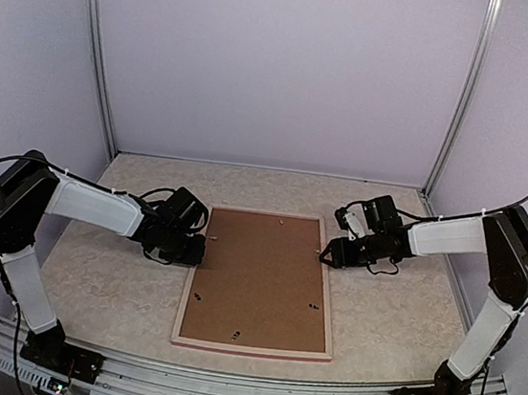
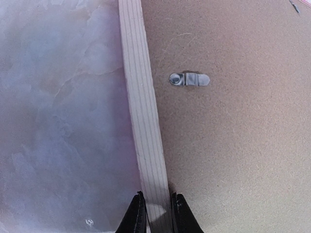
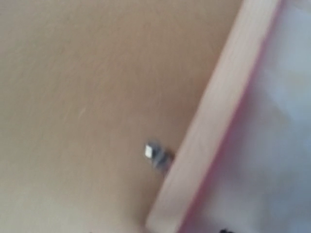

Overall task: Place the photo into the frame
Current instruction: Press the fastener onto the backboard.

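Top external view has both my arms reaching inward from their bases, elbows raised and out to the sides, forearms stretched level toward the middle of the table (image 1: 384, 318). The frame (image 1: 250, 347) lies flat between them, back side up, its long sides running near to far, with the brown backing board (image 1: 258, 284) filling it. My left gripper (image 1: 198, 249) sits low at the frame's left side, toward the far end. On the left wrist camera its two black fingertips (image 2: 137, 216) stand on either side of the left rail (image 2: 143, 121) and pinch it. That rail is pale wood with fine straight grain; the board beside it is matte, fibrous brown and carries a small metal turn clip (image 2: 189, 79). My right gripper (image 1: 327, 255) meets the frame's right edge at about the same depth; it is partly open. The right wrist picture is blurred: board, a small metal tab (image 3: 154, 151), and pale rail with a pink outer edge against the marbled tabletop.
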You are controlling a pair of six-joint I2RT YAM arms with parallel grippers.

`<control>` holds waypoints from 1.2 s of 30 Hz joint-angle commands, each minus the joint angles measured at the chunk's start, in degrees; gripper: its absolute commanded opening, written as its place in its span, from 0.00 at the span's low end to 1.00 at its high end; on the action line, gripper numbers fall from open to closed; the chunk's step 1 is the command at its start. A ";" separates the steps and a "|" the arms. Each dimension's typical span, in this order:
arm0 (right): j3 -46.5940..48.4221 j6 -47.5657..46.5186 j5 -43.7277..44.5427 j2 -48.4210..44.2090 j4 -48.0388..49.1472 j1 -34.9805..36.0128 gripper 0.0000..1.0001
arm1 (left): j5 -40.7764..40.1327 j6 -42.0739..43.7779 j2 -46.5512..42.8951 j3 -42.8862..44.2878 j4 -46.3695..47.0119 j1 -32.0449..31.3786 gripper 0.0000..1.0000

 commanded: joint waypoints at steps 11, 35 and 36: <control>-15.06 9.05 11.37 -16.88 -4.93 13.26 0.68 | -0.32 1.37 0.35 1.34 0.43 0.07 0.00; -17.38 13.15 13.87 -14.95 -3.18 19.91 0.59 | 0.50 1.73 1.07 1.36 0.52 0.13 0.00; -17.22 13.21 13.87 -14.63 -3.08 19.94 0.58 | 0.59 1.73 1.12 1.36 0.49 0.14 0.00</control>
